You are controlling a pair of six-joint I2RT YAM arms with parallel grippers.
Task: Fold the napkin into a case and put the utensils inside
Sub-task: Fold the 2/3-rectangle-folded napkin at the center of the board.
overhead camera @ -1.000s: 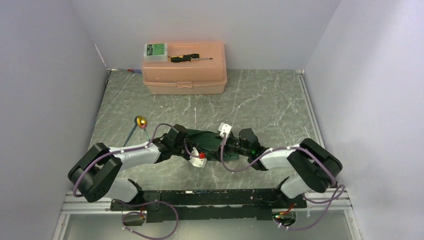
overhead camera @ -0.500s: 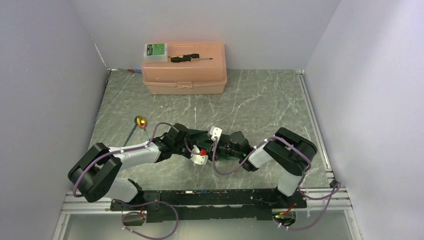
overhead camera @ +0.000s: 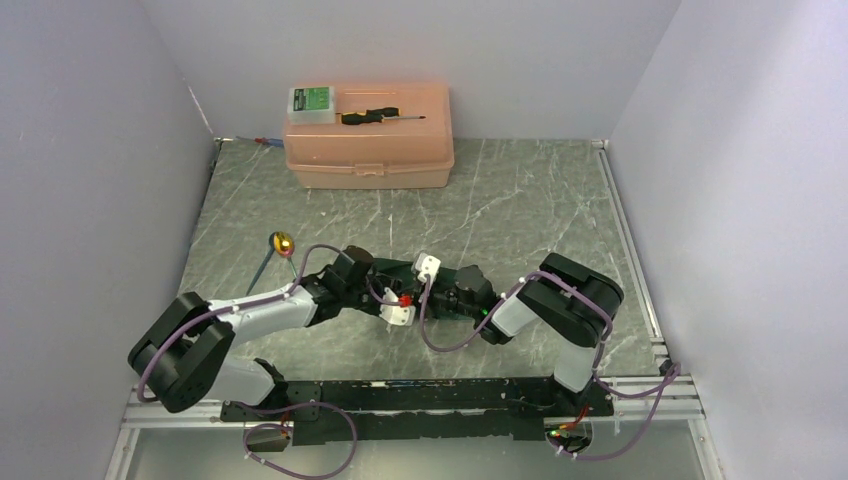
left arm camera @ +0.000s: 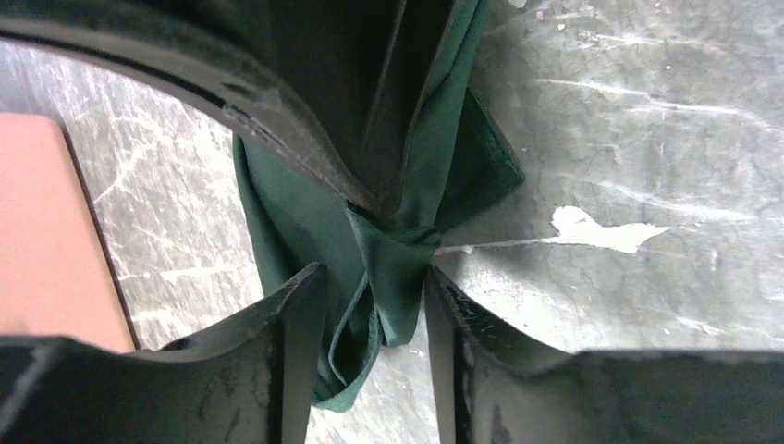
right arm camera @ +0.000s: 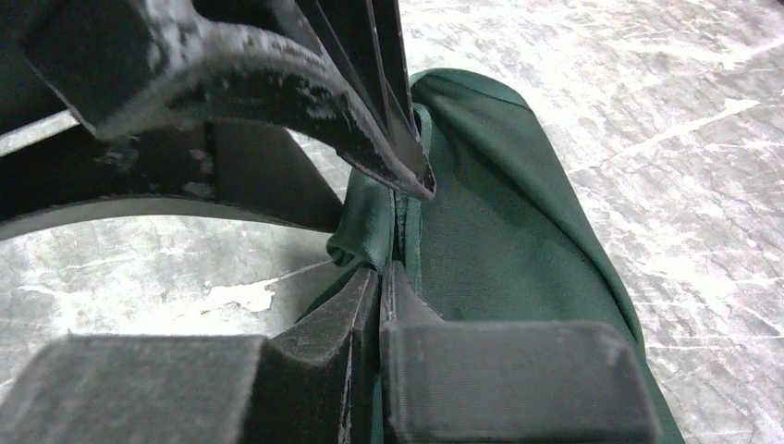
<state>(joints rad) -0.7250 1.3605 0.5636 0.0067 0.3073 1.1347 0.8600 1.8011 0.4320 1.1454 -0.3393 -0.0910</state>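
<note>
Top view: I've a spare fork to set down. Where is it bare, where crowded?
Bare: the table from the pink box forward to the napkin, and across to the right wall. Crowded: centre, where left gripper and right gripper meet on it, gold spoon to their left.

Black arms [overhead camera: 195, 345], pale grey forearm shells [overhead camera: 262, 312], purple cables [overhead camera: 442, 347], white wrist blocks [overhead camera: 428, 266]; scuffed black left tool [left arm camera: 372, 273]

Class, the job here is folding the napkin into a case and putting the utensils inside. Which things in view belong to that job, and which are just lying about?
Belong to the job:
- napkin, dark green
- gold-headed utensil, left of the arms

Just lying about:
- pink box at the back
- black-handled screwdriver on its lid
- green-labelled packet on its lid
</note>
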